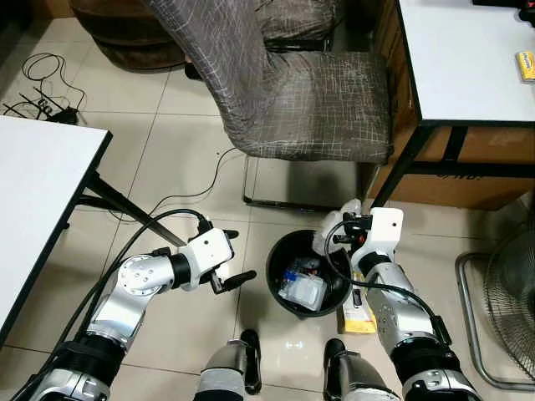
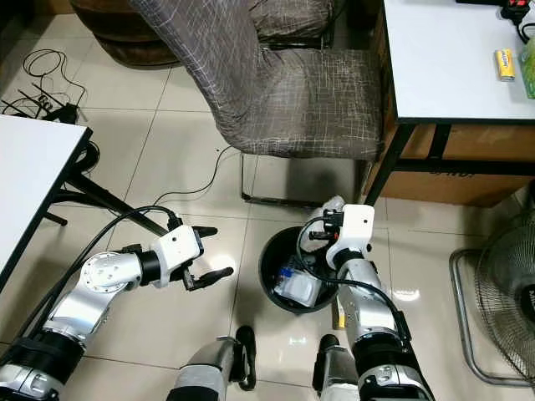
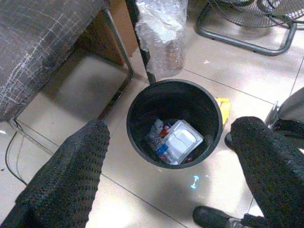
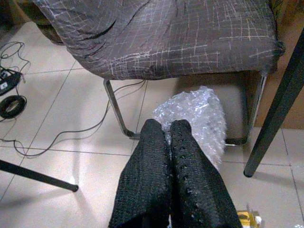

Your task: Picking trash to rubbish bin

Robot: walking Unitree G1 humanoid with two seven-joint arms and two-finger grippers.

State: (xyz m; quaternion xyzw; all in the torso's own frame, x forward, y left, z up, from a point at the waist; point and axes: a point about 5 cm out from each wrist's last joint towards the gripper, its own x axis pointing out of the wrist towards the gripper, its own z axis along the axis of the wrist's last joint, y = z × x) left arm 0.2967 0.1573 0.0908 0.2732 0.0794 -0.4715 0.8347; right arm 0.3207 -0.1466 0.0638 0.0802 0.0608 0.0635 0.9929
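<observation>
crinkly bubble wrap (image 4: pixel 194 118) looks light and squishy, right pincer (image 4: pixel 172 130) clamped on its edge over the bin (image 1: pixel 280 288), left pincer (image 1: pixel 230 259) spread empty.

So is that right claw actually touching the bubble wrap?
Touching. In the right wrist view the right gripper has its jaws pinched shut on the bubble wrap, which sticks out past the fingertips, held above the bin.

I see my left gripper (image 1: pixel 236 255) at lower left, jaws spread; my right gripper (image 4: pixel 172 137), lower right, is clamped.
</observation>
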